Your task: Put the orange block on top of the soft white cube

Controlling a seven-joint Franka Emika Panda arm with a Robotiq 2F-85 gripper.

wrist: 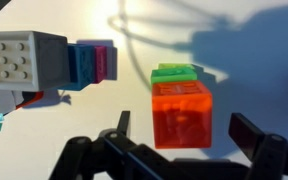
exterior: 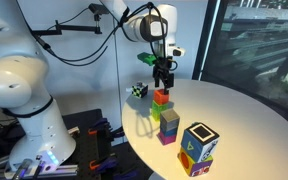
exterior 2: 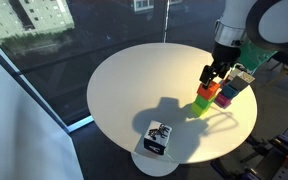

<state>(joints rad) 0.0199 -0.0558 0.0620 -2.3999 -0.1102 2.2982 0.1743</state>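
The orange block (wrist: 181, 112) sits on top of two small green blocks (wrist: 174, 72), which rest on the round white table (exterior: 234, 115). The stack shows in both exterior views, orange (exterior: 162, 97) (exterior 2: 209, 90) over green (exterior: 159, 111) (exterior 2: 203, 103). My gripper (wrist: 184, 128) is open, its fingers on either side of the orange block and just above it (exterior: 163, 80) (exterior 2: 212, 77). A pair of stacked, many-coloured cubes stands near the table's edge, apart from the stack. In the wrist view it is at the left (wrist: 24, 62).
A stack of grey, blue and pink-purple blocks (exterior: 169, 126) (wrist: 92, 62) stands between the stack and the many-coloured cubes. A tiny black-and-white patterned cube (exterior: 138, 90) (exterior 2: 158, 138) lies near another edge of the table. The robot base (exterior: 31, 157) stands beside the table.
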